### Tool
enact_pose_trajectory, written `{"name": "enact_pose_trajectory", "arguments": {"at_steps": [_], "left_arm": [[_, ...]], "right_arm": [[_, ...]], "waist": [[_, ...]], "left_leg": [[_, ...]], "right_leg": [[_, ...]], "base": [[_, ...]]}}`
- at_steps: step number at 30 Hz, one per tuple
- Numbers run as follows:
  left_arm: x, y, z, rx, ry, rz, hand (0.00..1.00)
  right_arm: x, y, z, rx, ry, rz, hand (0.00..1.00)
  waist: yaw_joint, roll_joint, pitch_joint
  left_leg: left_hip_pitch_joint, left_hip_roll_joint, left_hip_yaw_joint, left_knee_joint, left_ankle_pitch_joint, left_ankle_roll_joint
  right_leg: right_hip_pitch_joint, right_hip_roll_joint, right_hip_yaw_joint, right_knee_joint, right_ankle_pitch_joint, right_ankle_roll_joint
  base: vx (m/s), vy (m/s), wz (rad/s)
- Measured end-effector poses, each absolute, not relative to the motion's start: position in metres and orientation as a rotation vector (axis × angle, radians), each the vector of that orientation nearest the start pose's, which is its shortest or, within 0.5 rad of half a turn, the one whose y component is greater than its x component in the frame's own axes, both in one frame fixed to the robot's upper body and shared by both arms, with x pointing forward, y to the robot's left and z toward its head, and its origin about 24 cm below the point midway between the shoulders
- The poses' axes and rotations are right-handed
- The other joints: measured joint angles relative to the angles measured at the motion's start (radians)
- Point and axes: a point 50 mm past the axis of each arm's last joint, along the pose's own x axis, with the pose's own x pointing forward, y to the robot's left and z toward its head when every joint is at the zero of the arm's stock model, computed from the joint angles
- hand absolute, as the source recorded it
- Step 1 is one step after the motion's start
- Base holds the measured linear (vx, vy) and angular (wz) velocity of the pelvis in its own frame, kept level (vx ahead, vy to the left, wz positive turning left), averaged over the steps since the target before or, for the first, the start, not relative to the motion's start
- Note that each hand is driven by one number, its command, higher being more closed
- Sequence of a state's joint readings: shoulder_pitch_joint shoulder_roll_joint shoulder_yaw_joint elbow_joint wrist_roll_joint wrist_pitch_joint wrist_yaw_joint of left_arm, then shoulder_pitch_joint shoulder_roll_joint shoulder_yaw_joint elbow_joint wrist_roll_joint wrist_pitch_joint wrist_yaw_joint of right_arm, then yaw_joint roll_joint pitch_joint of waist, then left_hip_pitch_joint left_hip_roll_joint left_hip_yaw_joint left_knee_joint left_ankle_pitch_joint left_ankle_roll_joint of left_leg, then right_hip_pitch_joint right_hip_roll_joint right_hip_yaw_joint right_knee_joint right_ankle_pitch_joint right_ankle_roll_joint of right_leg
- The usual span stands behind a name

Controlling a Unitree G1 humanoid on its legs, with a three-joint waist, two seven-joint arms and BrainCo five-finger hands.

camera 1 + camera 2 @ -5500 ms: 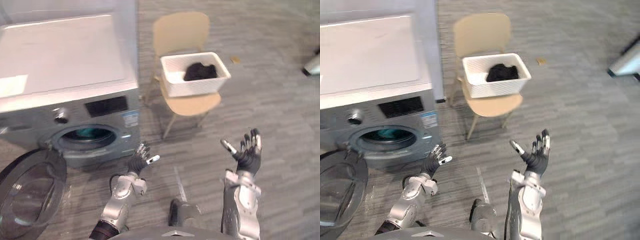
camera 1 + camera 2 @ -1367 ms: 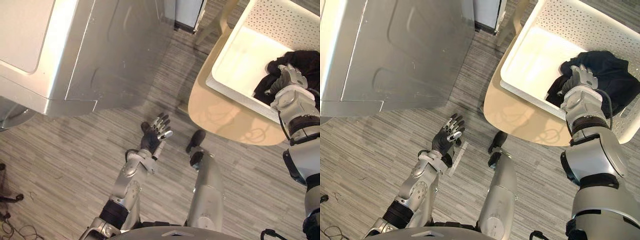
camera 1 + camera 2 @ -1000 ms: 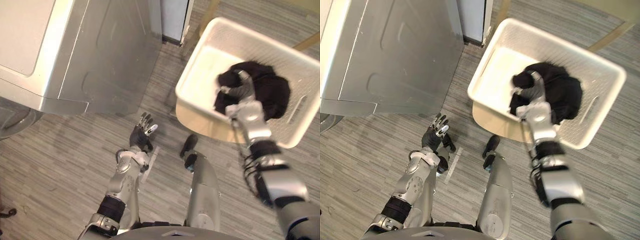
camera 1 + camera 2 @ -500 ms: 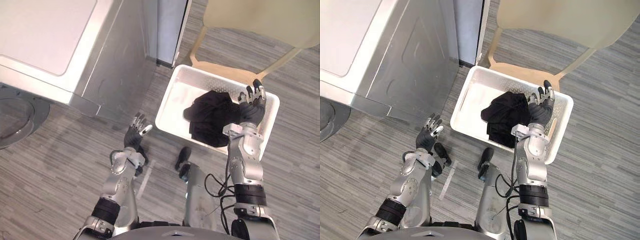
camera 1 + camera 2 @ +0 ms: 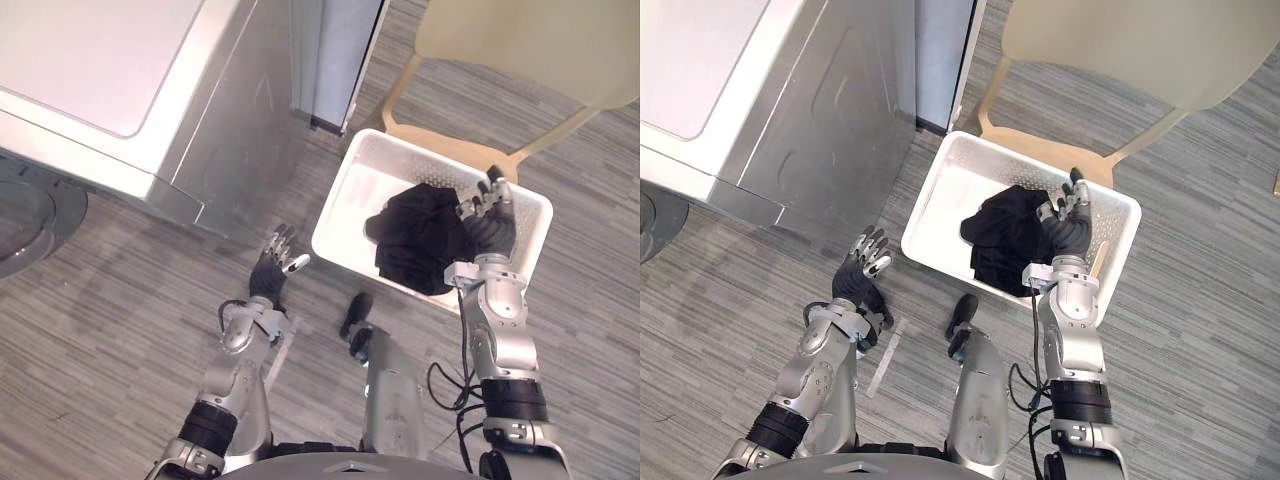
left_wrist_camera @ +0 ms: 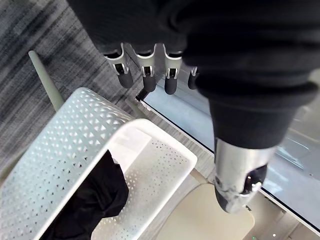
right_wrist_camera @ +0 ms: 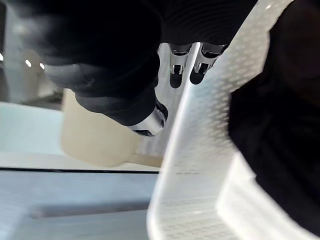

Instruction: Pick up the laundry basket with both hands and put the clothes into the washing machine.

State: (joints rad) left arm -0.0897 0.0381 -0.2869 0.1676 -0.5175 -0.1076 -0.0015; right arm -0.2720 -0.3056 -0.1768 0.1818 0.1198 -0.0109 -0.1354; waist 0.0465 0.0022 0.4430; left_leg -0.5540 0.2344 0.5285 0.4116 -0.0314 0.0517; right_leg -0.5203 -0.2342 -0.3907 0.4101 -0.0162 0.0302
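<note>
Right hand [image 5: 489, 228]: has edged in toward the clothes [image 5: 418, 238] since a moment ago. Its fingers are straight and slightly apart over the basket's [image 5: 347, 212] right end, clasping nothing.
Clothes: black heap inside the basket, in its middle.
Basket: white, perforated, apparently resting on the chair [image 5: 520, 40] seat, though the seat is mostly hidden.
Left hand [image 5: 268, 277]: fingers straight and spread, near the basket's left end, not touching it.
Washer [image 5: 100, 60]: left of the basket.
</note>
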Motion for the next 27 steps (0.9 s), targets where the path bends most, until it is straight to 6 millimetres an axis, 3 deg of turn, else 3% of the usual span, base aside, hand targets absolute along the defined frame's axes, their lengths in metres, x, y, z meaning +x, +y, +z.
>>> {"name": "enact_pose_trajectory", "arguments": {"at_steps": [2,5,12,18,19,23,27], "left_arm": [[0.259,0.088,0.029,-0.448,0.060,-0.251,0.00],[0.260,0.087,0.031,-0.448,0.053,-0.258,0.00],[0.264,0.085,0.045,-0.452,-0.002,-0.282,0.00],[0.265,0.085,0.047,-0.464,-0.010,-0.279,0.00],[0.265,0.083,0.048,-0.476,-0.013,-0.281,0.00],[0.267,0.078,0.060,-0.505,-0.059,-0.306,0.00],[0.270,0.070,0.067,-0.552,-0.079,-0.312,0.00]], "right_arm": [[0.317,-0.253,0.084,-0.200,-0.021,-0.312,0.00],[0.337,-0.255,0.082,-0.229,0.051,-0.322,0.00],[0.367,-0.251,0.099,-0.341,0.095,-0.278,0.00],[0.387,-0.257,0.124,-0.638,0.131,-0.259,0.00],[0.390,-0.260,0.132,-0.689,0.131,-0.259,1.00],[0.399,-0.264,0.151,-0.848,0.138,-0.244,1.00],[0.400,-0.272,0.165,-0.789,0.112,-0.335,1.00]], "waist": [[0.004,-0.001,0.001],[0.004,-0.001,0.002],[0.014,0.000,0.009],[0.013,0.004,0.017],[0.012,0.006,0.019],[0.010,0.007,0.019],[0.018,0.009,0.018]], "left_leg": [[-0.012,0.001,0.001,-0.018,0.015,0.003],[-0.026,0.005,0.002,-0.032,0.025,0.002],[-0.084,0.015,0.011,-0.029,0.029,-0.001],[-0.130,-0.005,0.011,-0.056,0.049,0.000],[-0.130,-0.013,0.011,-0.070,0.057,0.000],[-0.128,-0.034,0.014,-0.126,0.089,-0.015],[-0.125,-0.034,0.022,-0.146,0.105,-0.018]], "right_leg": [[-0.005,0.015,-0.002,-0.035,0.025,-0.004],[-0.012,0.030,-0.003,-0.070,0.046,-0.012],[-0.068,0.038,-0.003,-0.075,0.057,-0.024],[-0.139,0.014,-0.009,-0.030,0.045,-0.022],[-0.146,0.009,-0.008,-0.024,0.041,-0.021],[-0.169,0.000,-0.009,-0.016,0.026,-0.034],[-0.178,0.002,-0.009,-0.012,0.026,-0.035]], "base": [[0.02,-0.021,-0.07],[0.01,-0.019,-0.07],[0.02,-0.025,-0.04],[0.04,-0.036,0.07],[0.02,-0.040,0.12],[0.00,-0.058,0.07],[-0.02,-0.058,0.00]]}}
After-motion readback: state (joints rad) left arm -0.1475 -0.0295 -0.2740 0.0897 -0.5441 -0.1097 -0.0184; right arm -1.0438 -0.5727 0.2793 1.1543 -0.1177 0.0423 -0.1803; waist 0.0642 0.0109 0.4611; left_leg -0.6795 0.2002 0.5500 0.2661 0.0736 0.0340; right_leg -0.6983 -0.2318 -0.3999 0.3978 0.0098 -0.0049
